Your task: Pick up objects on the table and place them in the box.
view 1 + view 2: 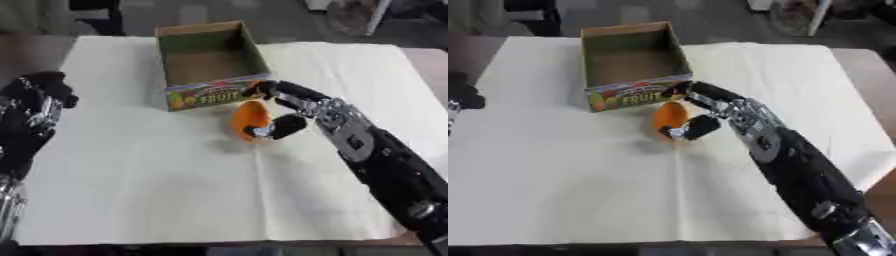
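An orange oval object [249, 118] sits just in front of the open cardboard box [210, 65], near its front right corner. My right hand [293, 107] is open around the orange object, thumb below and fingers curled over the top by the box's printed front wall. Whether the object rests on the cloth or hangs a little above it cannot be told. The box shows a bare brown floor inside. My left hand [39, 102] hangs at the left edge, away from the objects, fingers curled and holding nothing.
A white cloth [175, 190] covers the table, with a wide bare stretch in front of the box. Dark floor and furniture legs lie beyond the far edge.
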Robot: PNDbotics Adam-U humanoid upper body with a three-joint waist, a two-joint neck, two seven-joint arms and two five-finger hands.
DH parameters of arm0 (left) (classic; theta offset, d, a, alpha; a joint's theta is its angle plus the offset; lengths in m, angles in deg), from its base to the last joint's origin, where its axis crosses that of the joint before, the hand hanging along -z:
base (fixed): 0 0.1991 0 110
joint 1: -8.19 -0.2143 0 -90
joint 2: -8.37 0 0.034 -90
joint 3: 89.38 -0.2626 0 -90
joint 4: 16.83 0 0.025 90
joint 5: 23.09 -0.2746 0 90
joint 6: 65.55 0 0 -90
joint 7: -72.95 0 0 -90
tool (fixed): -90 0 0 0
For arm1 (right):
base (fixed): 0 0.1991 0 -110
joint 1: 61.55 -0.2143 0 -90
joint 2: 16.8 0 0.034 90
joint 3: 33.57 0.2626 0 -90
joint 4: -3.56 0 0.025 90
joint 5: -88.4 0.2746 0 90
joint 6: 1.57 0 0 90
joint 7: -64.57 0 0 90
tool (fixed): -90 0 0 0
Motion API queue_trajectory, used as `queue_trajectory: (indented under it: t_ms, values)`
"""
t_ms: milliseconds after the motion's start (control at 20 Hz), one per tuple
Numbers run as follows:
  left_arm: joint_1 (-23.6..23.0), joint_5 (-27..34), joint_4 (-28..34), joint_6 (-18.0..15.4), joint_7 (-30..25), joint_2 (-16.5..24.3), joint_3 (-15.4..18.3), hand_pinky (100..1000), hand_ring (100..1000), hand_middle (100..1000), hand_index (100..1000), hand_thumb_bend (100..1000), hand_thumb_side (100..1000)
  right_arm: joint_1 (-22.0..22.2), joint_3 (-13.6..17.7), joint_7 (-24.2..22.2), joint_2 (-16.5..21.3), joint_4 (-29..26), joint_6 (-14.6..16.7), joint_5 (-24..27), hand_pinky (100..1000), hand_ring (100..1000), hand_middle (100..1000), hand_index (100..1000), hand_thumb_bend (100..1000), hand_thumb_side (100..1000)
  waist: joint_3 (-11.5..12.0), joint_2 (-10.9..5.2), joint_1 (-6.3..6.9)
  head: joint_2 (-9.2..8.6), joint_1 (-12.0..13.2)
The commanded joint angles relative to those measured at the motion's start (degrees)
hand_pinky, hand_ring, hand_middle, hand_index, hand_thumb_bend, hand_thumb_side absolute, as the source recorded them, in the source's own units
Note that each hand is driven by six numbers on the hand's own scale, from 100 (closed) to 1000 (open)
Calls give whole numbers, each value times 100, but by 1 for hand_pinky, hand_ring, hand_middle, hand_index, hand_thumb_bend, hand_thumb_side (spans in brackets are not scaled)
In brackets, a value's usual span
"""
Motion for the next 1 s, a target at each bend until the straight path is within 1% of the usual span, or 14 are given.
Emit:
queue_trajectory:
  t_ms: [50, 150, 250, 300, 350, 400, 450, 500, 550, 600, 650, 700, 850, 1000]
  values:
    - [72, 7, 106, -5, -16, 52, -16, 671, 603, 551, 721, 201, 435, -138, -24, -122, 31, 27, 128, -258, 808, 909, 829, 892, 428, 443, 11, -79, 18, 34, -11]
    - [72, 5, 108, -5, -16, 53, -15, 670, 603, 551, 721, 201, 434, -141, -51, -249, 21, 60, 204, -476, 788, 893, 820, 885, 423, 454, 14, -78, 19, 34, -11]
    - [73, 5, 109, -5, -14, 53, -15, 671, 603, 551, 722, 201, 435, -142, -45, -304, 10, 107, 248, -691, 726, 844, 780, 858, 389, 333, 16, -78, 20, 34, -13]
    - [72, 5, 109, -4, -15, 52, -16, 671, 603, 551, 721, 201, 435, -143, -29, -290, 3, 140, 243, -792, 681, 810, 751, 834, 345, 266, 16, -77, 20, 34, -12]
    - [72, 4, 108, -4, -16, 51, -17, 670, 603, 551, 721, 201, 435, -146, -10, -245, -7, 170, 227, -882, 668, 800, 742, 827, 333, 267, 18, -77, 20, 34, -13]
    - [73, 4, 107, -3, -15, 50, -16, 670, 603, 551, 721, 201, 436, -151, 14, -165, -14, 194, 202, -956, 594, 724, 682, 781, 229, 258, 18, -77, 20, 34, -14]
    - [73, 5, 107, -3, -15, 50, -17, 670, 603, 551, 721, 201, 436, -157, 38, -36, -22, 216, 162, -1028, 564, 691, 656, 760, 182, 251, 20, -77, 19, 34, -16]
    - [74, 6, 106, -3, -14, 49, -17, 670, 603, 551, 721, 201, 437, -163, 59, 119, -30, 237, 122, -1091, 481, 615, 602, 711, 100, 231, 22, -78, 18, 34, -17]
    - [75, 6, 106, -3, -14, 48, -17, 670, 603, 551, 721, 201, 437, -165, 74, 278, -41, 258, 89, -1140, 461, 600, 589, 697, 100, 226, 25, -77, 17, 34, -17]
    - [74, 7, 105, -3, -13, 48, -17, 670, 603, 551, 721, 201, 438, -171, 86, 431, -47, 272, 66, -1177, 397, 549, 546, 651, 100, 209, 27, -78, 17, 34, -15]
    - [74, 7, 105, -3, -12, 48, -17, 670, 603, 551, 721, 201, 438, -178, 100, 595, -49, 275, 47, -1199, 369, 529, 528, 631, 100, 201, 30, -77, 16, 34, -13]
    - [73, 7, 105, -2, -9, 49, -15, 670, 603, 550, 721, 202, 438, -186, 114, 746, -46, 267, 33, -1199, 318, 496, 492, 590, 100, 191, 32, -78, 15, 34, -10]
    - [74, 11, 107, -2, -4, 50, -12, 670, 603, 550, 721, 203, 439, -224, 130, 1022, -1, 158, 23, -1105, 289, 480, 465, 562, 100, 184, 34, -80, 10, 34, -5]
    - [71, 13, 109, -2, 2, 55, -9, 669, 602, 550, 721, 204, 439, -294, 156, 1065, 119, -139, -12, -873, 281, 478, 456, 558, 100, 178, 30, -86, 4, 34, 3]
